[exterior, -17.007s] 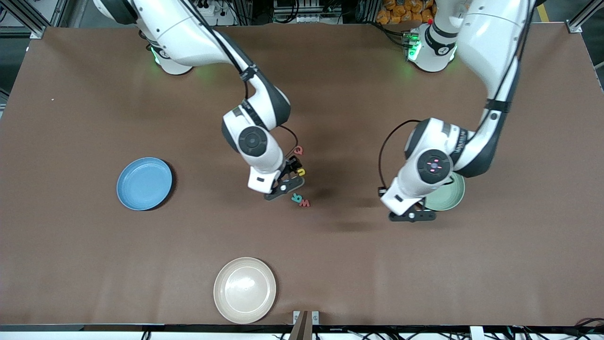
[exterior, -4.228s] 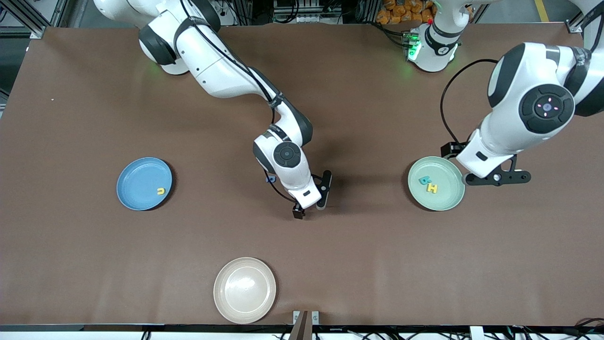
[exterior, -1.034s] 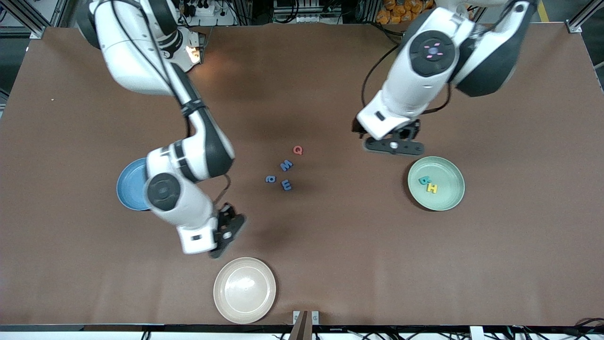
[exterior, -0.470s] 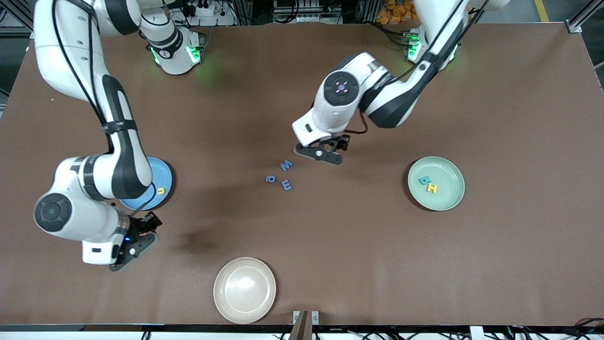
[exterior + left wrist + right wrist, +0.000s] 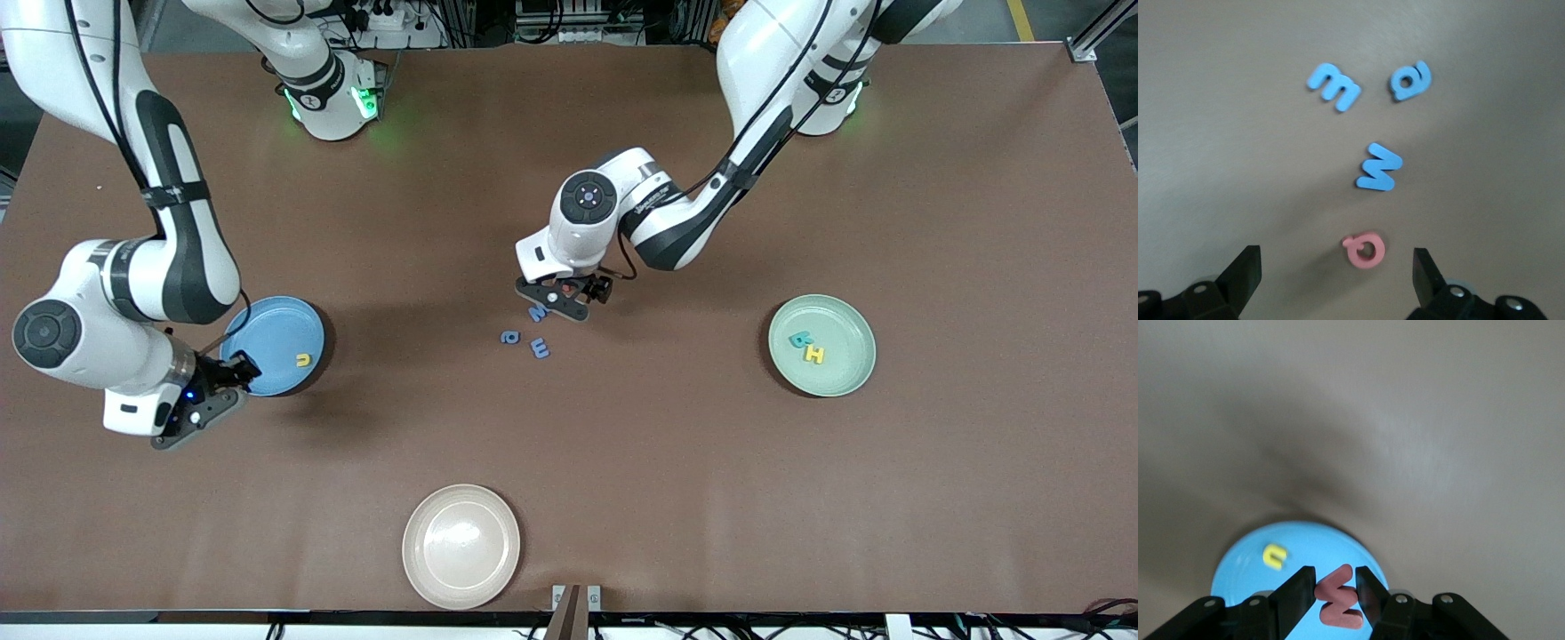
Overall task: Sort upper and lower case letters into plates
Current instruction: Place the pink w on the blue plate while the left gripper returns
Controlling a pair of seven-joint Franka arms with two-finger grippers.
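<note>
**Both arms mid-sort: red letter reaches the blue plate, left gripper drops over the pile**

I see the bench (image 5: 933,498) carrying three plates. The cream plate (image 5: 461,546), nearest the camera, is unused. The mint plate (image 5: 821,345) holds a teal letter (image 5: 800,339) and a yellow H (image 5: 814,355). The blue plate (image 5: 272,346) holds a yellow u (image 5: 303,360).

In the last few seconds the right gripper (image 5: 1335,597) has swung across to the blue plate's edge, clamped narrow on a red w-shaped letter (image 5: 1337,598). I judge release is next.

The left gripper (image 5: 1337,273) has come down over the loose letters, jaws wide, straddling the pink Q (image 5: 1365,249); the blue M (image 5: 1379,167), blue m (image 5: 1333,85) and blue a (image 5: 1410,81) remain just beside it.
</note>
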